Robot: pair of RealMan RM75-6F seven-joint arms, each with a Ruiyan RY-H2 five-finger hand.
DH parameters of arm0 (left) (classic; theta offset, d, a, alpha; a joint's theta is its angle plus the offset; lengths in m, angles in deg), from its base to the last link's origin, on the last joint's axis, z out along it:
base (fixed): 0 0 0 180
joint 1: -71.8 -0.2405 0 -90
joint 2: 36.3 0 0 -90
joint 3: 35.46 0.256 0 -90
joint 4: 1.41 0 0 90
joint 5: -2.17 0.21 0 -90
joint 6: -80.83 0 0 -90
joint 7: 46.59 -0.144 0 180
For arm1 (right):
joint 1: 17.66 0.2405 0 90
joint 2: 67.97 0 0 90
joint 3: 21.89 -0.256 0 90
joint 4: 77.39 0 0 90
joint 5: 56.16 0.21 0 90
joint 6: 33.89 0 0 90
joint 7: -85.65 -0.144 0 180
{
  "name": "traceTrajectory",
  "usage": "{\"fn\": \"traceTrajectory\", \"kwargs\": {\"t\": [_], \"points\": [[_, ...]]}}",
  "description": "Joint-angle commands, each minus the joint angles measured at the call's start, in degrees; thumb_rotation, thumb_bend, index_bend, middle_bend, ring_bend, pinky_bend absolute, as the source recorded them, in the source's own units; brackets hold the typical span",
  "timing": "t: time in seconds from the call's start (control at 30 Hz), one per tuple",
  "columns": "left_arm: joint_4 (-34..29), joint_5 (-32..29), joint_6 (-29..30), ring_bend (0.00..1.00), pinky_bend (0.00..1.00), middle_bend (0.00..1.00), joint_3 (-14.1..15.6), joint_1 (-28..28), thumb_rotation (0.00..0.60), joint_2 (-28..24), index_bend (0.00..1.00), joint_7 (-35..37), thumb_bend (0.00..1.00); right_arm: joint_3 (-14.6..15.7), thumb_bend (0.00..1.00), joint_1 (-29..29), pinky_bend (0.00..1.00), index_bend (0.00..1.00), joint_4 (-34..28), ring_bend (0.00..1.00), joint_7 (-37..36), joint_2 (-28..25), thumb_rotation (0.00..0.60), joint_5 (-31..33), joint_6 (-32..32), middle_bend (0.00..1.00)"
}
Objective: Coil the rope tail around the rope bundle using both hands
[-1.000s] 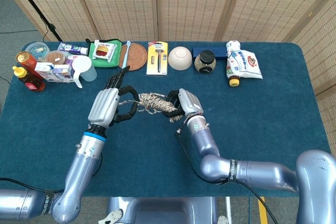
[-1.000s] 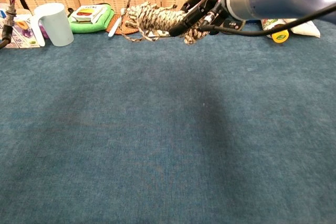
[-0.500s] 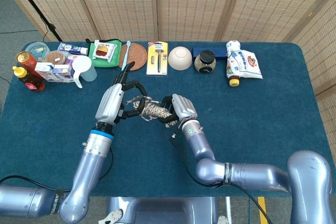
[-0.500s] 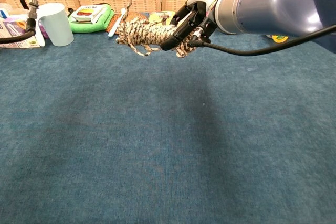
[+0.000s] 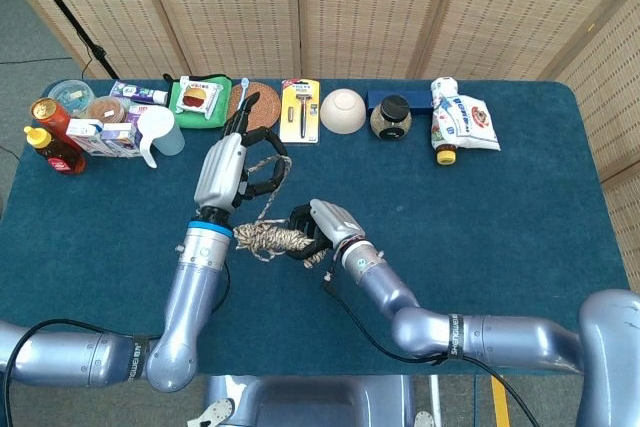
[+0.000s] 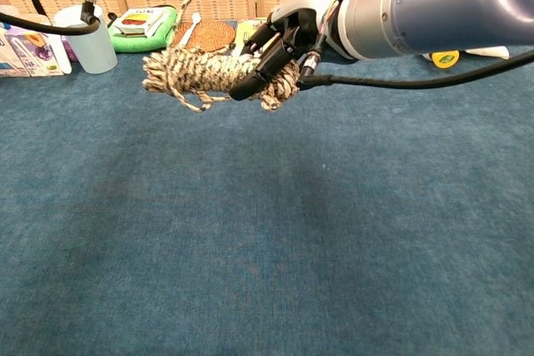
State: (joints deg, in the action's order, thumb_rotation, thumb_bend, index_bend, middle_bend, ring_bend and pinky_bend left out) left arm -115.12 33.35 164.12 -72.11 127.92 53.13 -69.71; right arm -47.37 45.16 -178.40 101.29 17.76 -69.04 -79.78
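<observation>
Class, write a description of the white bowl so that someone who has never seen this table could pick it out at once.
Look along the far edge of the blue table, where a row of small goods stands before the woven screen. Near its middle sits the white bowl, between a yellow razor pack and a dark-lidded jar; it alone is plain, round and unlabelled.

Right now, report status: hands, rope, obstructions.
Right hand grips rope bundle, lifted off table. Left hand holds rope tail taut above it. Nothing blocking the wrap.

Head view overhead, chest view low — tabletop (image 5: 520,207) shared
</observation>
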Motion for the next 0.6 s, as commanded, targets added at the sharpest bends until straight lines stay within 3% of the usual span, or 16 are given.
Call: {"fn": "traceTrajectory", "kwargs": {"t": [0.03,0.37,0.6], "points": [[3.0,-0.7,-0.7,0.00,0.00,0.00,0.9,0.4,0.600,1.2,0.57,0.2,0.46,-1.2,0.66,-1.7,0.86,0.66,-2.7,0.57,-4.2,-2.7,0.600,-2.7,3.9,0.64],[7.3,0.3,-3.7,0.00,0.00,0.00,4.8,-1.3,0.600,2.6,0.53,2.5,0.46,-1.5,0.66,-2.1,0.86,0.66,-5.6,0.57,-9.0,-5.5,0.600,-6.9,4.1,0.64],[7.4,-1.1,-5.1,0.00,0.00,0.00,5.1,-2.2,0.600,1.4,0.27,2.0,0.46,-1.3,0.66,-1.8,0.86,0.66,-5.4,0.57,-11.3,-6.4,0.600,-6.9,4.1,0.64]]}}
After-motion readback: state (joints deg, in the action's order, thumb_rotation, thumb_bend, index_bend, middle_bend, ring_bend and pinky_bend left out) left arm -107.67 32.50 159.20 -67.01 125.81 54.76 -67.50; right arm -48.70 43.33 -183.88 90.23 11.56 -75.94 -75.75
